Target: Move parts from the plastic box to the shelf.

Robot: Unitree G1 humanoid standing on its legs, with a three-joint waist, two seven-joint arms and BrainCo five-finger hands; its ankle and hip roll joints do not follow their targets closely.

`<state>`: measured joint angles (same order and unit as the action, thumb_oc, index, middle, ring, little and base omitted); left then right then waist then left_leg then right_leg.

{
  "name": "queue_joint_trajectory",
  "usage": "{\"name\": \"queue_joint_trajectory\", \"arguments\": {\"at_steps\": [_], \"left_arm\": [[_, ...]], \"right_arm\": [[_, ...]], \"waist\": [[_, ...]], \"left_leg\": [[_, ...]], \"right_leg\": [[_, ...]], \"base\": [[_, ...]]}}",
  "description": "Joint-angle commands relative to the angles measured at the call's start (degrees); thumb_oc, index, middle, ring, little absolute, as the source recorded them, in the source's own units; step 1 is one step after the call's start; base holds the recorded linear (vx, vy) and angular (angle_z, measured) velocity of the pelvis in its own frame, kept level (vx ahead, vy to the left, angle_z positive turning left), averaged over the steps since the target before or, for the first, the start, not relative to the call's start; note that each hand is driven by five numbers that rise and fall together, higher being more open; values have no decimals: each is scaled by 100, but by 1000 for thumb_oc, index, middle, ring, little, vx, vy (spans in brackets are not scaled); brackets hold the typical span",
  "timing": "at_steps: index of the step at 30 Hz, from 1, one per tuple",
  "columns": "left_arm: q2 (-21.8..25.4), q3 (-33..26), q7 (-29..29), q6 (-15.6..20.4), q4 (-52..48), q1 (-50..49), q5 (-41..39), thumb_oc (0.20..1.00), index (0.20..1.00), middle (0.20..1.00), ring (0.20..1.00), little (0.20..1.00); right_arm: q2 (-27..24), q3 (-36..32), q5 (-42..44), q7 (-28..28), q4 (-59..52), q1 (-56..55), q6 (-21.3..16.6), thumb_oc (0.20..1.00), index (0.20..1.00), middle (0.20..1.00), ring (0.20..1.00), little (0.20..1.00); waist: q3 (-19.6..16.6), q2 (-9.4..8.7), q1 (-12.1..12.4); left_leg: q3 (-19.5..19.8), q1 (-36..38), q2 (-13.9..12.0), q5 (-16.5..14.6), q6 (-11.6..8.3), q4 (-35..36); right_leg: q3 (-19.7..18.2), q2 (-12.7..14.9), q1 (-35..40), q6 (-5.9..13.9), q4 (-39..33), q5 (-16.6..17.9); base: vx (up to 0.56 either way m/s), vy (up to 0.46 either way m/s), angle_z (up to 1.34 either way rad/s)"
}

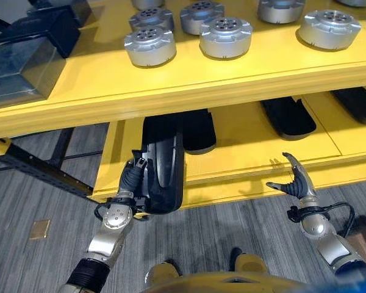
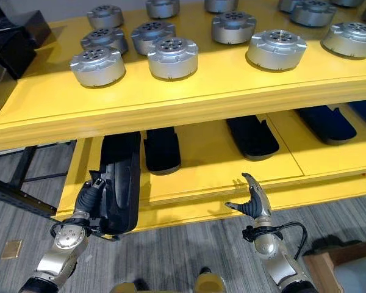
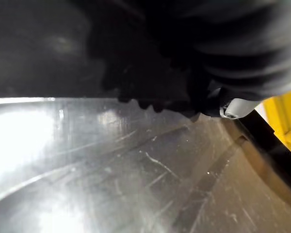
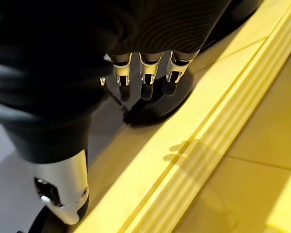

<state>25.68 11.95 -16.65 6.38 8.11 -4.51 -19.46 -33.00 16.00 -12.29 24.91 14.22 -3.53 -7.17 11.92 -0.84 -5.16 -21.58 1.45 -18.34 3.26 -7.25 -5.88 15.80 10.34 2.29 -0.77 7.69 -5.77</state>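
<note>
A long black part (image 1: 165,165) lies lengthwise on the lower yellow shelf (image 1: 250,140), and its near end overhangs the front edge. My left hand (image 1: 134,174) grips that near end from the left side, with the fingers curled against it. Its glossy dark surface (image 3: 111,165) shows very close in the left wrist view. My right hand (image 1: 297,180) hovers just in front of the shelf's front lip, further right. It is open, with the thumb spread, and holds nothing. Its fingers (image 4: 144,77) are spread wide in front of the shelf edge.
More black parts (image 1: 198,131) (image 1: 288,116) (image 1: 360,104) lie deeper on the lower shelf. The upper shelf (image 1: 171,91) carries several round silver parts (image 1: 150,46). A dark box (image 1: 43,27) and a grey translucent container (image 1: 15,73) stand at its left end. Grey floor lies below.
</note>
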Motion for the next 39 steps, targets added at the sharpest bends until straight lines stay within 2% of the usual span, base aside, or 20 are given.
{"name": "queue_joint_trajectory", "arguments": {"at_steps": [1, 2, 3, 4, 7, 10, 14, 18, 20, 25, 29, 32, 36, 38, 39], "left_arm": [[54, -312, -232, 354, -432, 5, -171, 200, 200, 200, 200, 200], [52, -319, -204, 376, -404, 5, -192, 200, 200, 200, 200, 200], [6, -319, -141, 377, -337, 36, -297, 200, 200, 200, 200, 200], [-22, -306, -151, 372, -298, 55, -304, 200, 200, 200, 200, 200], [-161, -252, -282, 381, -71, 136, -162, 200, 200, 200, 200, 200], [-229, -270, -425, 285, -94, 107, -114, 200, 200, 200, 200, 200], [-229, -335, -540, 326, -64, 12, -89, 200, 200, 200, 200, 200], [-204, -428, -683, 257, -118, -114, -74, 200, 200, 200, 200, 200], [-202, -446, -674, 291, -87, -144, -31, 200, 200, 200, 200, 200], [-196, -351, -863, 300, -123, 18, 80, 200, 200, 200, 200, 200], [-196, -276, -1272, 306, 13, 440, 84, 200, 200, 200, 200, 200], [-243, -208, -1570, 154, 343, 943, 105, 200, 200, 200, 200, 200], [-309, -130, -1816, 71, 777, 1493, 168, 200, 200, 200, 200, 200], [-410, -97, -2076, 84, 1016, 1763, 62, 200, 200, 200, 200, 200], [-462, -110, -2165, 147, 1071, 1811, 13, 200, 200, 200, 200, 200]], "right_arm": [[-273, 37, 147, 53, -373, 56, -202, 1000, 1000, 1000, 1000, 1000], [-281, 34, 204, 49, -364, 45, -244, 1000, 1000, 1000, 1000, 1000], [-223, 47, 553, 110, -303, 95, -529, 1000, 1000, 1000, 1000, 1000], [-188, 54, 526, 126, -266, 132, -555, 1000, 1000, 1000, 1000, 1000], [-20, 92, 386, 141, -111, 233, -553, 1000, 1000, 1000, 1000, 1000], [44, 45, 315, 85, -143, 145, -589, 1000, 1000, 1000, 1000, 1000], [84, 16, 346, 103, -196, 125, -663, 1000, 1000, 1000, 1000, 1000], [81, -61, 500, 267, -431, 114, -678, 1000, 1000, 1000, 1000, 1000], [80, -154, 552, 545, -639, 84, -613, 1000, 1000, 1000, 1000, 1000], [53, -300, 715, 741, -794, 186, -482, 1000, 1000, 1000, 1000, 1000], [-6, -218, 619, 886, -954, 446, -695, 1000, 1000, 1000, 1000, 1000], [-69, -173, 724, 916, -1074, 702, -781, 1000, 1000, 1000, 1000, 1000], [-111, -227, 1008, 1056, -1293, 928, -815, 1000, 1000, 1000, 1000, 1000], [-89, -407, 907, 1342, -1577, 996, -1151, 1000, 1000, 1000, 1000, 1000], [-100, -468, 916, 1330, -1702, 1004, -1147, 1000, 1000, 1000, 1000, 1000]], "waist": [[-196, 71, 94], [-203, 75, 97], [-207, 110, 107], [-204, 128, 110], [-205, 168, 130], [-239, 197, 156], [-247, 175, 215], [-205, 127, 267], [-151, 82, 271], [-27, 44, 257], [180, 65, 225], [351, 51, 168], [531, 39, 36], [692, 30, -71], [739, 27, -100]], "left_leg": [[62, 16, -7, 743, -91, -240], [65, 36, 9, 670, -68, -223], [19, 44, 36, 550, -64, -307], [-2, 32, 59, 552, -66, -341], [-13, 6, 253, 405, -14, -416], [-1, 27, 447, 127, 95, -368], [33, 120, 650, -271, 231, -248], [74, 122, 750, -452, 307, -229], [66, 83, 779, -535, 346, -269], [3, -87, 735, -511, 327, -412], [-174, -328, 572, -396, 286, -581], [-349, -490, 428, -383, 284, -760], [-440, -697, 304, -374, 275, -1009], [-510, -870, 245, -413, 297, -1239], [-540, -914, 231, -427, 307, -1292]], "right_leg": [[407, -271, 119, 202, 132, -139], [411, -231, 103, 215, 179, -160], [472, -182, 106, 198, 241, -196], [481, -187, 130, 188, 224, -196], [467, -145, 237, 219, 85, -92], [414, -96, 262, 288, -41, 8], [399, -48, 253, 378, -76, 68], [357, -83, 213, 401, -55, 60], [331, -117, 159, 404, -18, 46], [337, -190, -6, 392, 27, 23], [447, -182, -247, 364, 136, -10], [533, -169, -496, 348, 336, -76], [441, -219, -742, 314, 538, -169], [359, -224, -947, 306, 735, -220], [348, -218, -994, 303, 774, -232]], "base": [[-10, 135, -52], [-40, 188, -21], [-43, 179, -8], [-49, 231, 17], [-1, 158, 14], [4, 121, 11], [5, 58, 5], [-13, 7, 9], [-43, -13, 0], [-86, -15, -1], [-144, -1, -18], [-134, -2, -23], [-115, 20, -24], [-113, 76, -25], [-100, 85, -17]]}}
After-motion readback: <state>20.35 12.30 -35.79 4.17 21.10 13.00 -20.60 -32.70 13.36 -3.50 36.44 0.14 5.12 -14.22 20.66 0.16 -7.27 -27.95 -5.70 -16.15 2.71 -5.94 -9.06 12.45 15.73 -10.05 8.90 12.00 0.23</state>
